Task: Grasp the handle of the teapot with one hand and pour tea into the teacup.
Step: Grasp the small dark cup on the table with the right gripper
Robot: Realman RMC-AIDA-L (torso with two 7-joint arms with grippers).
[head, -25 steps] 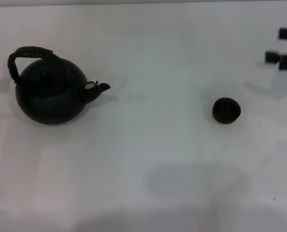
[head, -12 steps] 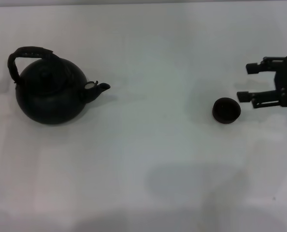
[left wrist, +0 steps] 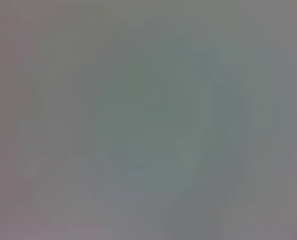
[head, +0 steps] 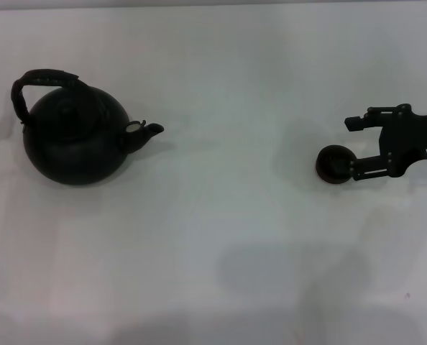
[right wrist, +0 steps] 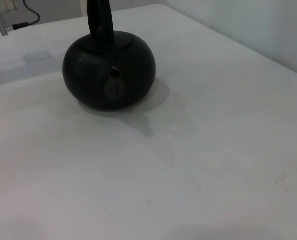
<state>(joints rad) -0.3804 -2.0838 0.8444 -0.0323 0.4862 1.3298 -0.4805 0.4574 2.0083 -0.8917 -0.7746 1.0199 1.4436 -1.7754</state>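
My right tool [head: 352, 144] sits open beside the teacup [head: 336, 164] on the desk [head: 221, 237]. The teapot [head: 75, 138] stands far left, ungrasped; its handle [head: 44, 77] needs gripping next.

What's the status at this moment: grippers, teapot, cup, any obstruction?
Right gripper open, straddling the teacup. Left gripper not in view. Teapot upright on the table's left side, handle untouched. Nothing between pot and cup.

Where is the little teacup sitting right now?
In the head view, the teacup sits on the white table toward the robot's right, far from the teapot on its left, with the right gripper open right beside it.
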